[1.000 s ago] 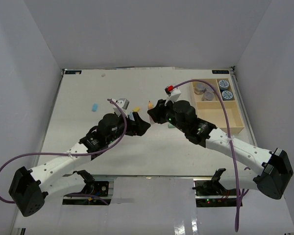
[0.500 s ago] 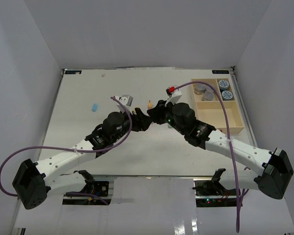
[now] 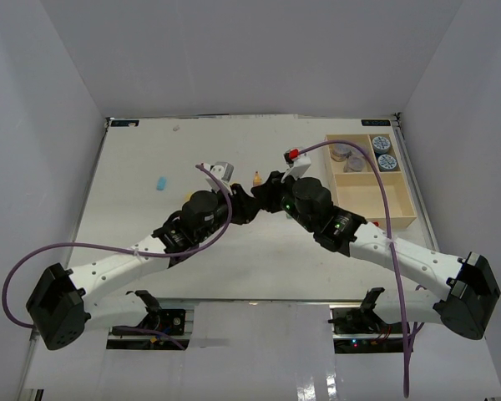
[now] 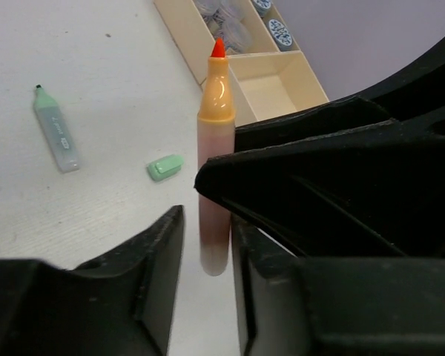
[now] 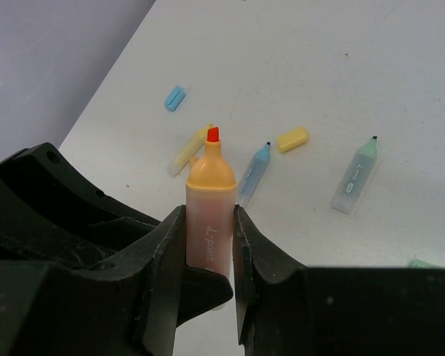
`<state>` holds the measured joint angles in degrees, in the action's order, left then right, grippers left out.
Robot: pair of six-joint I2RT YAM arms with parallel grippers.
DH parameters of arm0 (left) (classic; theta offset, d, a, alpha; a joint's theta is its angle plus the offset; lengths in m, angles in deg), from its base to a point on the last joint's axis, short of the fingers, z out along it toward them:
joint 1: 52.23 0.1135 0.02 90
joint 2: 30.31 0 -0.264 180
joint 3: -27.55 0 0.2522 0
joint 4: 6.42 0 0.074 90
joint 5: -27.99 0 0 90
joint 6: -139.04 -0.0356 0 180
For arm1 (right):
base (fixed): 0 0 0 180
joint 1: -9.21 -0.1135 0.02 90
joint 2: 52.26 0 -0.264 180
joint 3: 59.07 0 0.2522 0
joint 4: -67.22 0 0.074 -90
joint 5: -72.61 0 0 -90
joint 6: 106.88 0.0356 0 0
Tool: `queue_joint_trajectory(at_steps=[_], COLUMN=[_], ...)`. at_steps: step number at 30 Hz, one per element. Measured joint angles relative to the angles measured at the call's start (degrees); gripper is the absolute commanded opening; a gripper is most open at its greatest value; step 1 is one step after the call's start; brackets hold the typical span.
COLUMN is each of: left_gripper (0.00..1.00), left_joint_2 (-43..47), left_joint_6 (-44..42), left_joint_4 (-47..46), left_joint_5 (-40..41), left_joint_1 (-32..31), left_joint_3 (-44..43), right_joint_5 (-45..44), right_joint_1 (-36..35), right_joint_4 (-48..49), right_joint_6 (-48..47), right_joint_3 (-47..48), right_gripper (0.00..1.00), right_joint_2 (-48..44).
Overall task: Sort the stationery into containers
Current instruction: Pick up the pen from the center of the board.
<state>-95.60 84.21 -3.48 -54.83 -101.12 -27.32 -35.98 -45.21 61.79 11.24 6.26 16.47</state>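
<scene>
An uncapped orange marker point(image 5: 209, 211) stands upright above the table, red tip up, with my right gripper point(image 5: 208, 222) shut on its barrel. My left gripper point(image 4: 208, 237) faces it from the other side. Its jaws stand on both sides of the marker's point(image 4: 213, 156) lower end, and a slim gap shows on the left side. In the top view the two grippers point(image 3: 249, 201) point(image 3: 264, 197) meet at the table's middle, under the marker's tip point(image 3: 256, 177). The wooden tray point(image 3: 411, 215) at the right holds grey rolls point(image 3: 345, 153) and patterned rolls point(image 3: 382, 151).
Loose on the table lie a green marker point(image 4: 57, 133), a green cap point(image 4: 165, 167), a blue marker point(image 5: 256, 169), a yellow marker point(image 5: 185, 152), a yellow cap point(image 5: 292, 139) and a blue cap point(image 3: 160, 182). The tray's larger sections point(image 4: 278, 89) hold nothing.
My left arm has moved right toward the right gripper, and its jaws have narrowed around the marker's lower end. The right gripper has kept its hold.
</scene>
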Motion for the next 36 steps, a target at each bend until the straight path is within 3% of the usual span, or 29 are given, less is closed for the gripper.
queue_joint_trajectory(at_steps=[1, 4, 11, 24, 29, 36], left_gripper=[0.29, 0.19, 0.09, 0.05, 0.04, 0.04], left_joint_2=[0.0, 0.04, 2.27, 10.34, 10.71, 11.72], left_joint_6=[0.07, -0.31, -2.84, -9.99, -11.74, -14.75], left_joint_4=[-0.37, -1.29, -3.17, -2.8, -1.31, 0.55], left_joint_5=[-0.15, -0.96, -1.64, -5.29, -5.84, -11.37], left_joint_1=[-0.13, -0.35, -0.33, -0.35, 0.35, 2.6], left_joint_3=[0.0, 0.02, 2.62, 7.02, 7.15, 7.63], right_joint_5=[-0.15, -0.57, 0.2, 6.29, 8.48, 21.53], right_joint_1=[-0.11, -0.33, -0.81, -1.46, 0.46, 7.21], right_joint_4=[0.04, 0.35, 0.42, -2.34, -4.28, -5.27], right_joint_6=[0.0, -0.02, 0.0, -2.47, -4.92, -10.21], right_joint_3=[0.0, 0.0, 0.0, 0.02, 0.02, -1.36], right_gripper=[0.08, 0.09, 0.18, 0.5, 0.75, 0.8], right_joint_2=[0.0, 0.0, -0.04, -3.76, -6.05, -9.07])
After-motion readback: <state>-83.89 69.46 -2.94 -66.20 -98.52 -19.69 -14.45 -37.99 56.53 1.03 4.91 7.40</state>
